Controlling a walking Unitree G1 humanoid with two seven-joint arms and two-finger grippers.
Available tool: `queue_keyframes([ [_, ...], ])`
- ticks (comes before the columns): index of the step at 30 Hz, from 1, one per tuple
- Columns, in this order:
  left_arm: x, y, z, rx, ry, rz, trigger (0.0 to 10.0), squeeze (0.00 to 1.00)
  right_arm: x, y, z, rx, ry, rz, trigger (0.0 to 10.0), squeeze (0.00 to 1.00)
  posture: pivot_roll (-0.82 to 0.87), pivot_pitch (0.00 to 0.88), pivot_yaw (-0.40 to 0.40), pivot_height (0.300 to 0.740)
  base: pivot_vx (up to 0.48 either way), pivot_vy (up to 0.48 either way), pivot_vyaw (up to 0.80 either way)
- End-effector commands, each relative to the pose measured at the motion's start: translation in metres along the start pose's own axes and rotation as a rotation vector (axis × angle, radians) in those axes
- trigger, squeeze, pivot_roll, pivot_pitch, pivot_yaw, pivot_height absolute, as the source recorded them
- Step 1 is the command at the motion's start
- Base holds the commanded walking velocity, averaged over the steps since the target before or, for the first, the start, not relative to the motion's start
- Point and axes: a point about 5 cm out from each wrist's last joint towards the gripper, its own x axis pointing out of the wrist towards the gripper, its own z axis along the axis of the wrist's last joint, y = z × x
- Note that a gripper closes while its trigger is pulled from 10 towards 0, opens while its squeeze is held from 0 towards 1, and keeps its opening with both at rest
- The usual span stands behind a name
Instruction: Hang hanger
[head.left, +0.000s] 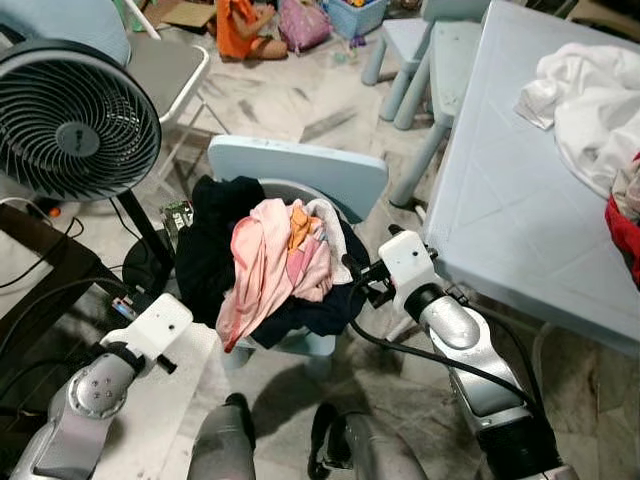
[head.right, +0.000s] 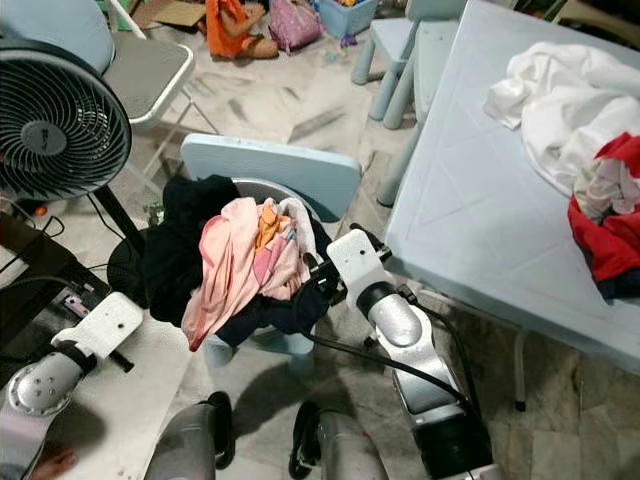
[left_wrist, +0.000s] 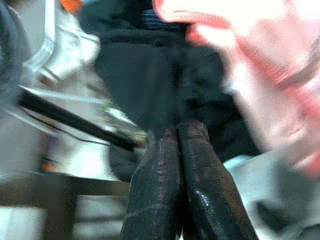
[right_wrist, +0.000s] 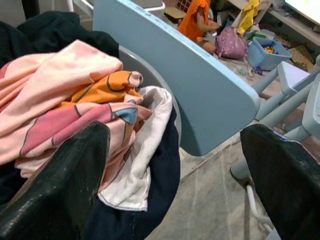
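Observation:
A heap of clothes (head.left: 280, 255) lies on a small light-blue chair (head.left: 300, 170): black cloth underneath, a pink garment (right_wrist: 55, 100) with orange and white pieces on top. My right gripper (right_wrist: 175, 145) is open, fingers wide apart, close to the right side of the heap at seat height, with nothing between them. In the head view its black fingers (head.left: 360, 275) reach toward the dark cloth edge. My left gripper (left_wrist: 180, 130) is shut, fingers pressed together and empty, pointing at the black cloth from the heap's left.
A light-blue table (head.left: 500, 200) stands right of the chair, carrying a white cloth (head.left: 585, 95) and a red one (head.right: 610, 240). A black fan (head.left: 70, 120) stands at left with cables below. Behind are a folding chair (head.left: 170, 65), blue stools (head.left: 410, 50) and a person in orange (head.left: 240, 30).

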Motion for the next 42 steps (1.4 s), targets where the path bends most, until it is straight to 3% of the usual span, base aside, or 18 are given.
queue_keyframes([
  [1, 0.003, -0.008, -0.002, -0.037, 0.029, -0.055, 10.0, 1.0, 0.0, -0.001, -0.003, -0.009, 0.008, -0.001, 10.0, 0.0, 0.01, 0.18, -0.082, 0.74, 0.0, 0.0, 0.0],
  [5, 0.01, -0.017, 0.002, -0.071, 0.031, -0.111, 10.0, 1.0, 0.0, -0.002, -0.003, -0.014, 0.006, -0.003, 10.0, 0.0, 0.0, 0.18, -0.083, 0.74, 0.0, 0.0, 0.0],
  [9, 0.016, -0.022, 0.014, -0.191, 0.013, -0.128, 10.0, 1.0, -0.001, -0.004, -0.003, -0.019, 0.007, -0.009, 10.0, 0.0, 0.0, 0.186, -0.085, 0.74, 0.0, 0.0, 0.0],
  [10, 0.018, -0.023, 0.019, -0.275, 0.02, -0.136, 10.0, 1.0, -0.002, -0.005, -0.003, -0.02, 0.007, -0.01, 10.0, 0.0, 0.0, 0.189, -0.085, 0.74, 0.0, 0.0, 0.0],
  [11, 0.018, -0.023, 0.019, -0.275, 0.02, -0.136, 10.0, 1.0, -0.002, -0.005, -0.003, -0.02, 0.007, -0.01, 10.0, 0.0, 0.0, 0.189, -0.085, 0.74, 0.0, 0.0, 0.0],
  [13, 0.02, -0.025, 0.024, -0.382, 0.037, -0.146, 10.0, 1.0, -0.001, -0.003, -0.003, -0.023, 0.006, -0.009, 10.0, 0.0, 0.0, 0.192, -0.086, 0.74, 0.0, 0.0, 0.0],
  [16, 0.019, -0.029, 0.026, -0.454, 0.054, -0.162, 10.0, 1.0, 0.001, -0.001, -0.002, -0.024, 0.002, -0.003, 10.0, 0.0, 0.0, 0.195, -0.088, 0.74, 0.0, 0.0, 0.0],
  [24, 0.018, -0.036, 0.02, -0.527, 0.131, -0.201, 10.0, 1.0, 0.003, -0.002, 0.001, -0.027, -0.005, 0.001, 10.0, 0.0, 0.0, 0.195, -0.088, 0.74, 0.0, 0.0, 0.0],
  [28, 0.02, -0.041, 0.017, -0.645, 0.164, -0.226, 10.0, 1.0, 0.004, -0.003, 0.0, -0.028, -0.005, -0.002, 10.0, 0.0, 0.0, 0.195, -0.09, 0.74, 0.0, 0.0, 0.0],
  [42, 0.032, -0.041, 0.026, -0.667, 0.149, -0.24, 10.0, 1.0, 0.004, -0.002, 0.001, -0.032, -0.013, -0.007, 10.0, 0.0, 0.0, 0.195, -0.089, 0.74, 0.0, 0.0, 0.0],
])
